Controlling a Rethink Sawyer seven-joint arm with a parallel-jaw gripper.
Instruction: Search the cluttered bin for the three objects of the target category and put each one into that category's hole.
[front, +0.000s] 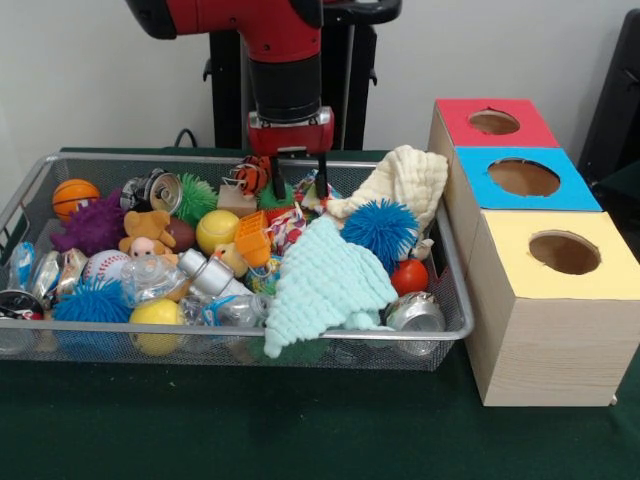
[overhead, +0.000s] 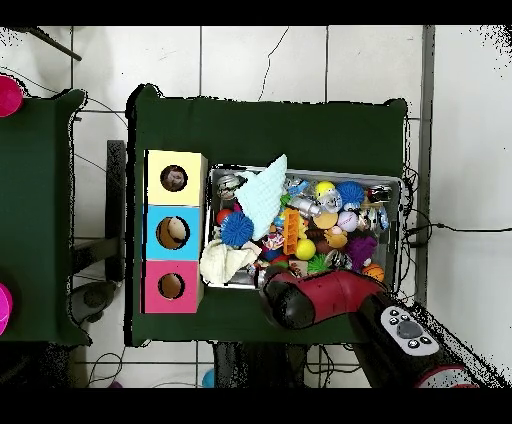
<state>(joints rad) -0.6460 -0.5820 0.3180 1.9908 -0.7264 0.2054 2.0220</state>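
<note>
Gripper (front: 299, 176) hovering over the bin's (front: 452, 262) far side.
Jaws standing apart, empty, above a striped toy (front: 250, 175); the arm is hiding them overhead.

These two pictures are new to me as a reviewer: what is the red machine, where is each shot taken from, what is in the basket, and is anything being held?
The red and black machine is a robot arm; its grasping part is the claw, with two dark fingers pointing down. One picture looks across the table at the robot. The other looks straight down from above, so it is turned half round against the first. On the green table stands a wire bin piled with small things: a pale green cloth, a cream cloth, a spiky blue ball, a small basketball, a teddy bear, cans and more. Beside it is a wooden box with three round holes, its top coloured red, blue and yellow. The claw stands open over the far side of the pile and holds nothing.
</note>
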